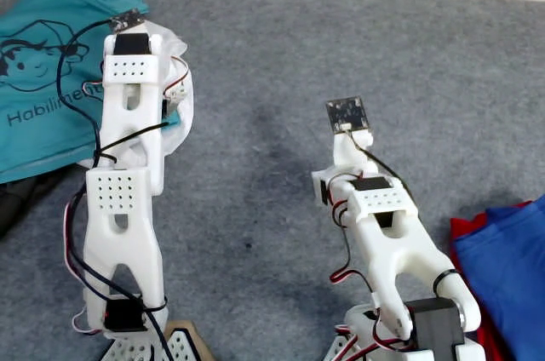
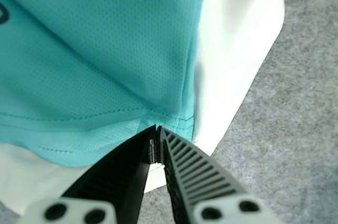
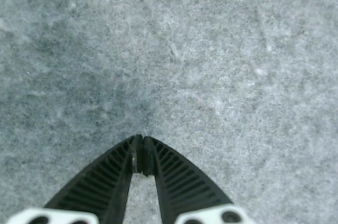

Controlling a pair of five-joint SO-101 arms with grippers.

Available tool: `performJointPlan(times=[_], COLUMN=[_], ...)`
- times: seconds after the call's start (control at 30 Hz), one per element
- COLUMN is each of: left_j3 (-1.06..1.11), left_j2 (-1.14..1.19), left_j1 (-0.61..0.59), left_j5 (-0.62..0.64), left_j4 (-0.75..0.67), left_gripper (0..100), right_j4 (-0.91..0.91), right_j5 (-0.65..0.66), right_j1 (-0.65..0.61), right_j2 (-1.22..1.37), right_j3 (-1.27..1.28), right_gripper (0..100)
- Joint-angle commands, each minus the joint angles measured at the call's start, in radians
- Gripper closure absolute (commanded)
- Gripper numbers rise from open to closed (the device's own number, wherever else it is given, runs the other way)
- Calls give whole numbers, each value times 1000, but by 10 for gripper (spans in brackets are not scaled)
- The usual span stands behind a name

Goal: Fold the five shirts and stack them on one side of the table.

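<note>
2 shirts lie at the near right edge of the table [image 1: 281, 123]: a blue shirt [image 1: 511, 259] on top of a red shirt [image 1: 464, 229]. Both look folded.

The right gripper [image 3: 142, 151] is near the middle of the table. Its jaws are closed on nothing, above bare grey surface and well apart from every shirt.

The left gripper [image 2: 157, 135] is at the far left. Its jaws are closed, with the tips at the hem of the teal shirt [image 2: 95, 49], which lies over a white shirt [image 2: 237, 49]. Whether any cloth is caught between the tips cannot be determined.

Probable faults from this state:

1. Double pick. The teal hem rests directly on the white layer, so a pull here can drag both shirts together.
2. Slip. If the tips hold only the stitched edge, the hem is likely to escape under load.
3. Skewed drag. With 1 gripper at the cloth and the other idle far away, a pull from a single point is likely to twist and bunch the teal shirt rather than spread it flat for folding.
</note>
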Motion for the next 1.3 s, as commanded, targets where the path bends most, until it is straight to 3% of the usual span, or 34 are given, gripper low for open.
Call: performJointPlan(times=[0.0, 0.23, 0.77, 1.27], left_j3=[-38, -88, -171, -59], left_j2=[-8, -13, 59, 67], left_j1=[18, 44, -67, -5], left_j5=[-3, -3, 2, 0], left_j4=[14, 15, 34, 6], left_gripper=[921, 795, 794, 794], right_j4=[-16, -16, -16, -15], right_j5=[15, 48, 48, 48], right_j1=[-7, -27, -27, -27], right_j2=[-4, -2, -1, -5], right_j3=[-10, -8, -8, -8], right_gripper=[986, 986, 986, 986])
